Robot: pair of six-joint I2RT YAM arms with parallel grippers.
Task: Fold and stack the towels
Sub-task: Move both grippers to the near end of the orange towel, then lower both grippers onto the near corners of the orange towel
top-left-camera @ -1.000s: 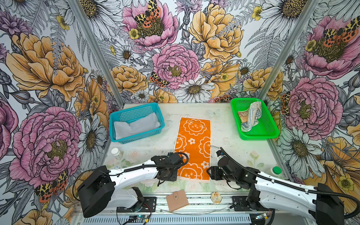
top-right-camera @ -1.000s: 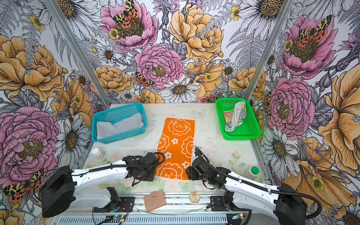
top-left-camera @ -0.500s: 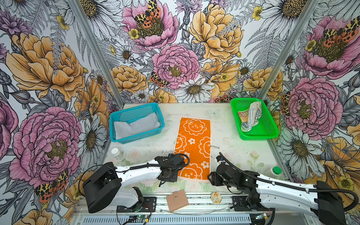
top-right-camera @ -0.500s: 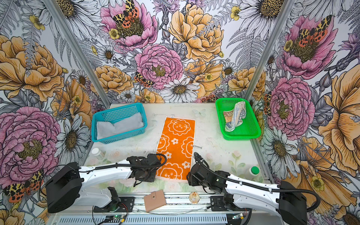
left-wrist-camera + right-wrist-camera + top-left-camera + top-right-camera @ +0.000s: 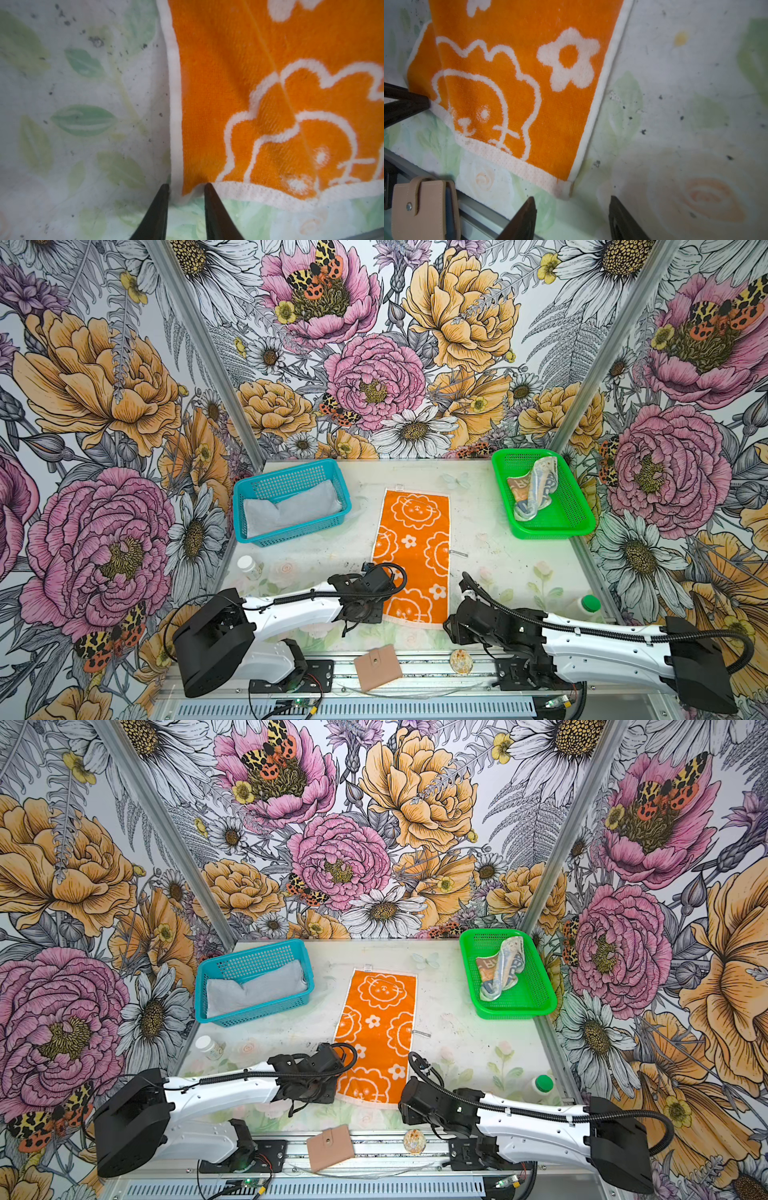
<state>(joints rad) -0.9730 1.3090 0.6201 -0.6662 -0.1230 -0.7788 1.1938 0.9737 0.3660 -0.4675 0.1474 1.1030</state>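
Three towels are showing: one orange towel (image 5: 415, 547), one grey towel (image 5: 291, 508) and one lettered towel (image 5: 534, 489). Two baskets are sitting at the back of the table (image 5: 498, 522) — a blue basket (image 5: 286, 481) on the left holding the grey towel, and a green basket (image 5: 575, 510) on the right holding the lettered towel. Two bottles are standing at the table's sides, a white-capped bottle (image 5: 248, 566) on the left and a green-capped bottle (image 5: 588, 605) on the right. One tan wallet (image 5: 377, 667) is lying on the front rail.

The orange towel is lying flat and spread lengthwise in the middle of the table, showing cream flower and face drawings and a cream border. The grey towel is lying slumped in loose folds. The lettered towel is sitting crumpled, in beige, orange and blue.

The left claw (image 5: 186, 187) is standing narrowly parted astride the orange towel's near left corner, the left tip just outside the towel's left edge and the right tip at its near border. The right claw (image 5: 572, 202) is gaping wide just short of the near right corner, holding nothing.

The table is showing a pale, speckled flower print. Wallpaper (image 5: 374, 377) is covering three walls — big pink, orange and white blooms.
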